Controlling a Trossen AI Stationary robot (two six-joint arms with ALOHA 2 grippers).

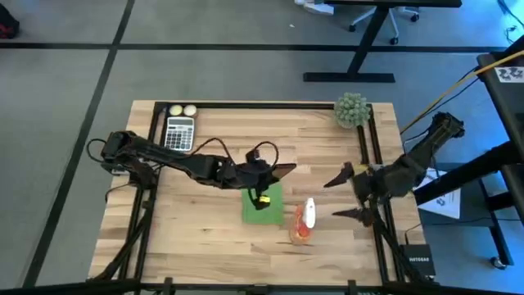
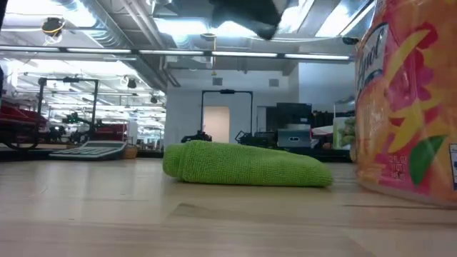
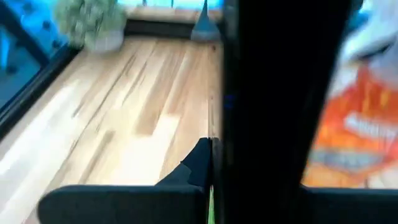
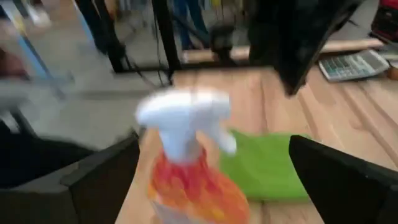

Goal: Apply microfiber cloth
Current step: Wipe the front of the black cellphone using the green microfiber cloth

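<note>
The bright green microfiber cloth (image 1: 264, 206) lies flat on the wooden table near its middle; the low view shows the cloth (image 2: 243, 164) folded, with a rounded fold at one end. Just above its far edge my left gripper (image 1: 264, 177) is shut on a black phone (image 1: 283, 170), which fills the middle of the left wrist view as a dark slab (image 3: 283, 93). My right gripper (image 1: 350, 195) stands open at the table's right. Its fingers point at an orange spray bottle (image 4: 186, 168) with the cloth (image 4: 264, 165) behind, and touch neither. My left gripper pinches the black phone between its two fingers at one end (image 3: 249, 180). The rest of the phone (image 1: 286, 170) sticks out past the fingers toward the table's right. The phone is lifted clear, above the cloth's far edge and tilted.
The orange spray bottle (image 1: 302, 222) with a white trigger head stands just right of the cloth. A calculator (image 1: 179, 132) and two pale balls (image 1: 182, 110) lie at the far left. A spiky ball plant (image 1: 352, 109) sits at the far right. Black frame rails (image 1: 370, 139) border the table.
</note>
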